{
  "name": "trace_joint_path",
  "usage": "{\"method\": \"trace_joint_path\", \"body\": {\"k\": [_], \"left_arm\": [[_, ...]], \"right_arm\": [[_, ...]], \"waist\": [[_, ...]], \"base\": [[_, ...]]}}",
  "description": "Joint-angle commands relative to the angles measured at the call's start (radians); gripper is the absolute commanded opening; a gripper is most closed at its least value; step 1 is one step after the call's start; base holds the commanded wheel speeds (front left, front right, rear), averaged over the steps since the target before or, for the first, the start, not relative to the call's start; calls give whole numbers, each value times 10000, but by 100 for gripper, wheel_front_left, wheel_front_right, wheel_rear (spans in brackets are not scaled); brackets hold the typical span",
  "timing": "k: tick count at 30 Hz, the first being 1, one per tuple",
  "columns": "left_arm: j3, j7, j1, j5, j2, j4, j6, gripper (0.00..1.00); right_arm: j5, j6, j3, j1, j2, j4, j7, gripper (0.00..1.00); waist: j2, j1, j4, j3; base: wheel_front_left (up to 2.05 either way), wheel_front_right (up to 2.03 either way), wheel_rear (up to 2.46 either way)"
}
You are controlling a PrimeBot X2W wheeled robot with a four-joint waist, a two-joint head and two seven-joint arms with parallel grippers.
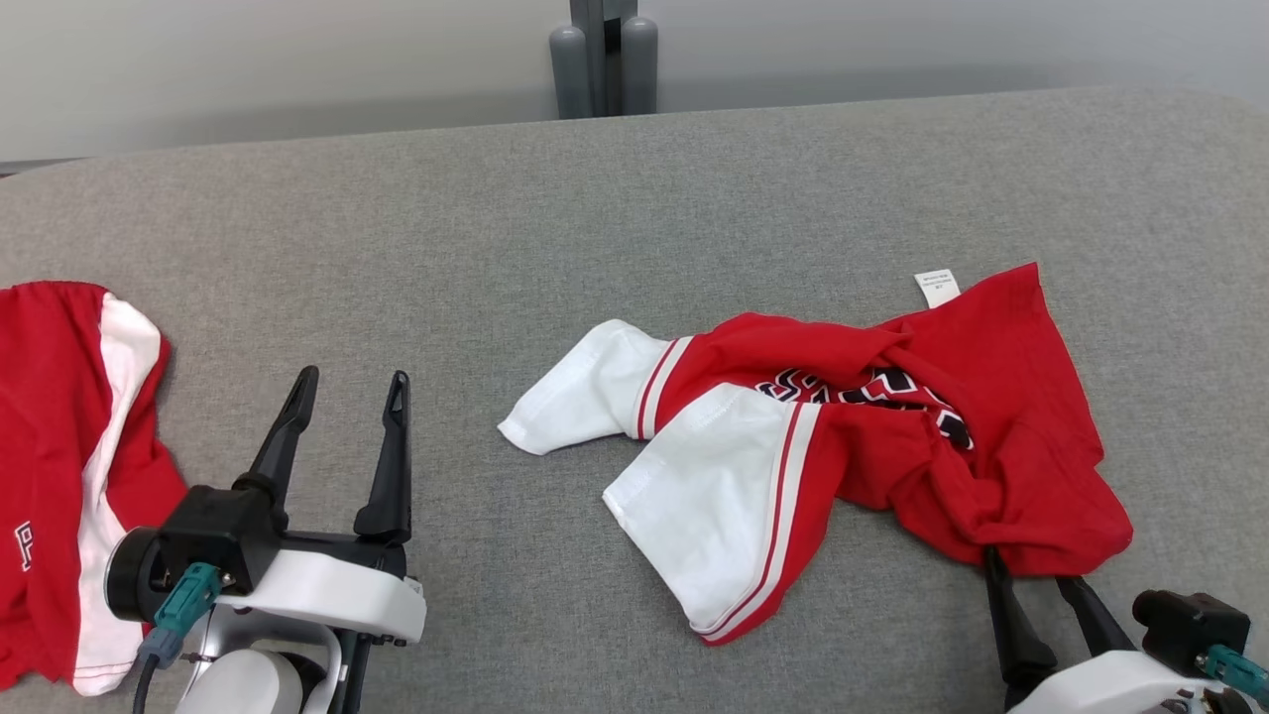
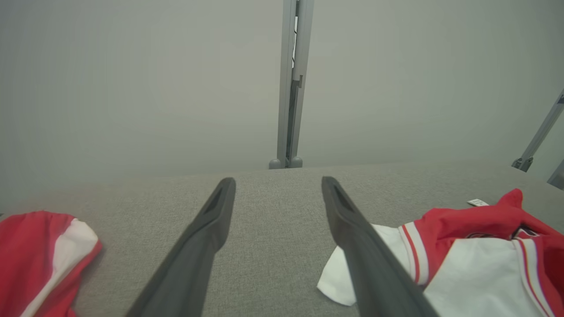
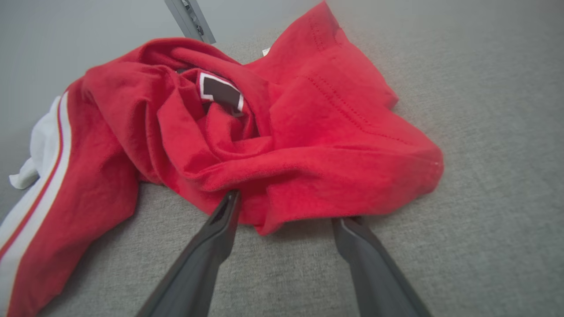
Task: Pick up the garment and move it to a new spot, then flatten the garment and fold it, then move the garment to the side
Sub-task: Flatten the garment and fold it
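Note:
The garment (image 1: 991, 436), a red shirt with white sleeves and black lettering, lies crumpled on the grey table right of centre. My right gripper (image 1: 1031, 575) is open at its near edge, and both fingertips touch the hem. In the right wrist view, a red fold of the garment (image 3: 308, 132) bulges between the spread fingers of the right gripper (image 3: 291, 211). Over bare table at the lower left, my left gripper (image 1: 354, 377) stands open and empty, well left of the white sleeve. The left wrist view shows the left gripper (image 2: 278, 180) with the garment (image 2: 480, 220) to its right.
A second red and white garment (image 1: 50, 446) lies at the table's left edge, also seen as the second garment (image 2: 35, 246) in the left wrist view. A grey metal post (image 1: 603, 55) stands behind the padded grey table (image 1: 595, 198).

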Motion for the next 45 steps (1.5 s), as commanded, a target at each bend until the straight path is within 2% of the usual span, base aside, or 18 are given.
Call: {"method": "trace_joint_path", "body": {"k": [1, 7, 14, 18, 28, 45], "left_arm": [[84, 0, 120, -23, 109, -29, 80, 100], [243, 27, 326, -63, 256, -124, 234, 100], [476, 53, 587, -133, 433, -269, 491, 100], [517, 75, 613, -79, 502, -403, 604, 100], [147, 452, 1292, 132, 564, -920, 909, 100], [-162, 627, 1750, 134, 608, -958, 1044, 100]], "right_arm": [[-99, 5, -3, 245, -67, -314, 234, 100], [-319, 5, -124, 1291, -78, -2050, 1278, 100], [-574, 5, -610, 1225, -64, -4384, 973, 100], [-895, 5, -750, 840, -64, -4807, 895, 100], [-2079, 5, -574, 604, -107, -4674, 1427, 100], [-2121, 5, -606, 870, -86, -4327, 1485, 100]], "waist": [[0, 0, -68, -61], [0, 0, -280, -312], [0, 0, -457, -675], [0, 0, -443, -855], [0, 0, -121, -1429], [0, 0, 297, -1695]], "base": [[0, 0, 0], [0, 0, 0], [0, 0, 0], [0, 0, 0], [0, 0, 0], [0, 0, 0]]}}
